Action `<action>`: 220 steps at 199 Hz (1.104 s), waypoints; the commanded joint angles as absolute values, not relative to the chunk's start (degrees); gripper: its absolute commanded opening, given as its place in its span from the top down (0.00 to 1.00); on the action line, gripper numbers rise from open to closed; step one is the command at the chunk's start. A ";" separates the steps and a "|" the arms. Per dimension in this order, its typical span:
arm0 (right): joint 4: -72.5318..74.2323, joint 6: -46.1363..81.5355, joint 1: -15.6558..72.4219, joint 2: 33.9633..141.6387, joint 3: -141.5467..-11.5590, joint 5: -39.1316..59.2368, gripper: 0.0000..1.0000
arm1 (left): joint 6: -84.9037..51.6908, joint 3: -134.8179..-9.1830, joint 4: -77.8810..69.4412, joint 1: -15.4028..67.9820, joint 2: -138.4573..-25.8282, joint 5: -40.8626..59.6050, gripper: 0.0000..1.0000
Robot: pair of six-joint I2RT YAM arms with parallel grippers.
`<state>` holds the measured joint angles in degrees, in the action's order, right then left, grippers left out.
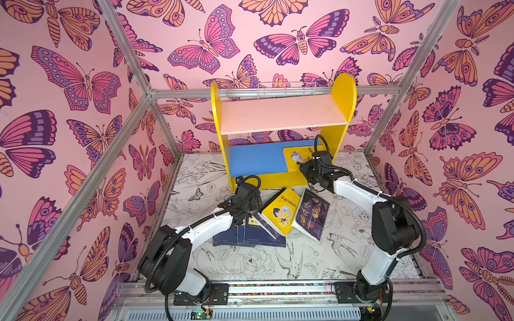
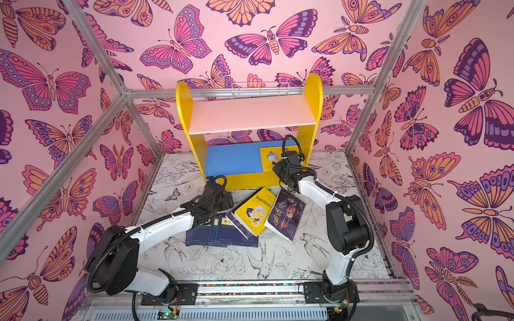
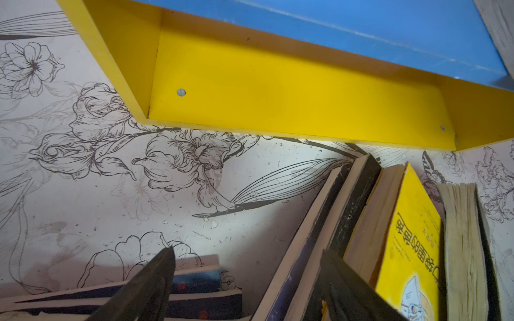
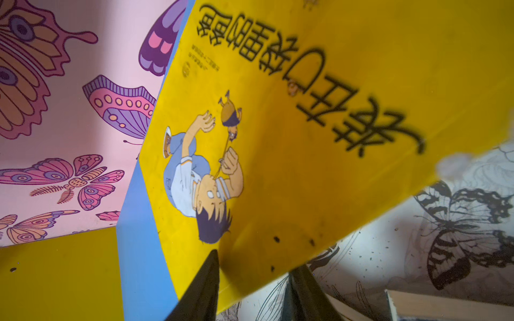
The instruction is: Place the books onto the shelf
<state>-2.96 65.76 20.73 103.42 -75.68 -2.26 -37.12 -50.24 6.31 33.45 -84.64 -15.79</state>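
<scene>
The shelf (image 1: 281,116) (image 2: 250,116) stands at the back, with a pale pink upper board and a blue lower board (image 1: 256,159). My right gripper (image 1: 310,166) (image 4: 257,259) is open at the near edge of a yellow cartoon book (image 1: 299,155) (image 4: 306,139), which lies partly on the blue board's right end. On the table in front lie navy books (image 1: 250,236) (image 3: 200,278), another yellow book (image 1: 281,212) (image 3: 411,236) and a dark portrait book (image 1: 313,214). My left gripper (image 1: 247,207) (image 3: 247,251) hangs open just above the navy books, holding nothing.
A white wire rack (image 1: 286,90) sits behind the shelf's top. Aluminium frame posts and butterfly-patterned walls close in the floral table (image 1: 250,264) on three sides. The shelf's yellow base strip (image 3: 278,97) is close ahead of the left gripper.
</scene>
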 commanded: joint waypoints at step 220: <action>-20.62 39.57 10.38 83.22 -39.92 19.49 0.46 | -9.49 -77.04 15.57 45.00 -110.72 21.94 0.06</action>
<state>-18.06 45.91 10.59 81.01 -42.06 12.51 -11.64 -76.27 11.73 45.01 -110.00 17.54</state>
